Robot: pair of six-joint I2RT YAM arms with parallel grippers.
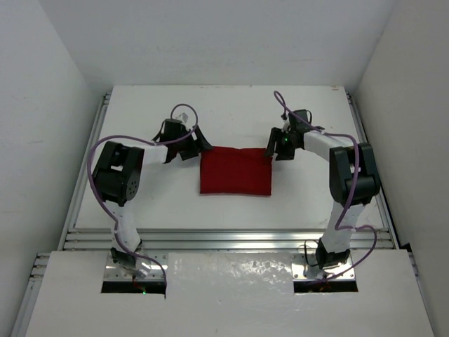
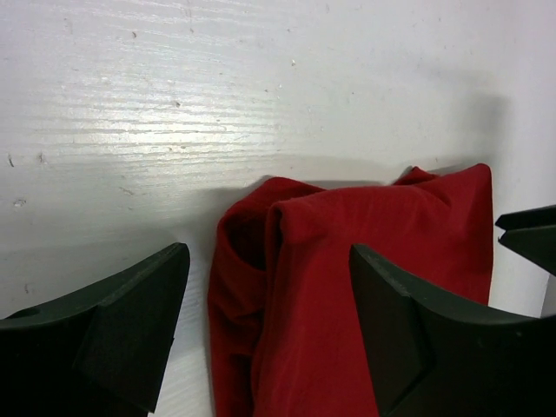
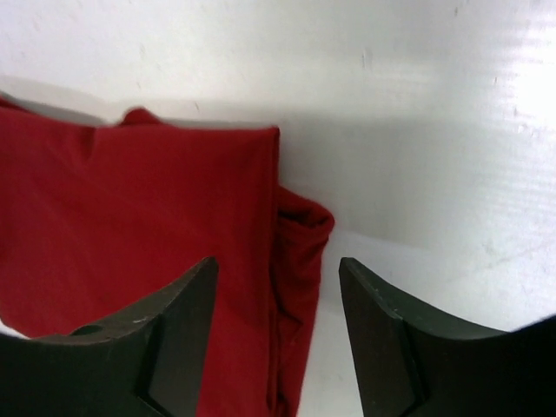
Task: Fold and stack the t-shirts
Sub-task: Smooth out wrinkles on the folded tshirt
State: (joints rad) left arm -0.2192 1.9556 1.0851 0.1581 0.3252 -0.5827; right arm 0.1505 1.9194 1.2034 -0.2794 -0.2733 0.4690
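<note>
White table (image 1: pixel 231 112), white walls (image 1: pixel 210 35), folded t-shirt (image 1: pixel 235 170)

Left tool (image 2: pixel 268 265), right tool (image 3: pixel 276 268): jaws apart.

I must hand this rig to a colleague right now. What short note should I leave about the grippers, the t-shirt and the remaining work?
Left gripper: open, empty, at the far left corner of the t-shirt.
Right gripper: open, empty, at its far right corner.
T-shirt: folded into a rectangle, lying flat on the table.
Done: folding, it seems.
Left: stacking, but no other garment is visible.
</note>
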